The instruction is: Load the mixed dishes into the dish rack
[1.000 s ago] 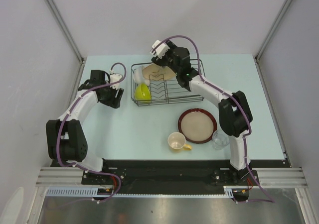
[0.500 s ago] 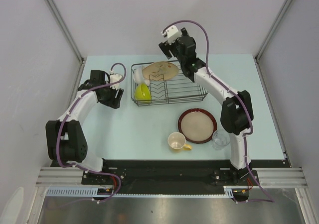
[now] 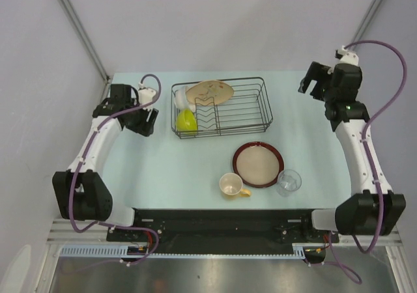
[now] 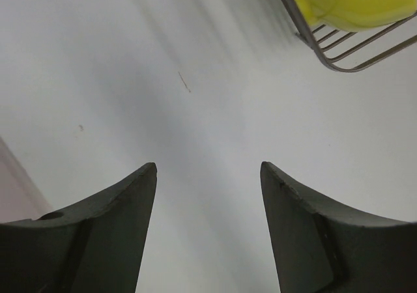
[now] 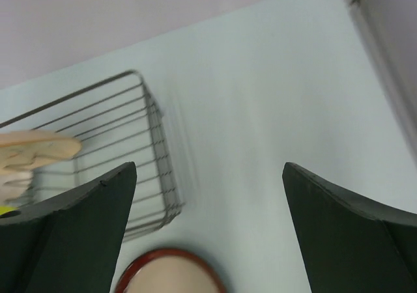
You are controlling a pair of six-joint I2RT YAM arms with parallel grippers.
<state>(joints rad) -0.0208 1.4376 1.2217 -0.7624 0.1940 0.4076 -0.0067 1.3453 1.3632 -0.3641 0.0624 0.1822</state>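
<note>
— What does everything sit on?
— A pale blue-green table [image 3: 195,163], walled in at the back and both sides.
— And directly on it?
— Four things. A black wire dish rack [image 3: 244,111] stands toward the far edge, about midway between left and right. In front of its right half, apart from it, a dark-red-rimmed tan plate [image 3: 258,164] lies flat.
— Anything near the plate?
— A cream cup [image 3: 230,185] stands mouth up just beside its near-left rim, yellow handle toward the plate. A small clear glass [image 3: 288,181] stands upright at the near-right rim; it may be touching, I can't tell.
— The surface itself?
— One thin dark mark [image 4: 186,82] near the rack's left corner.
</note>
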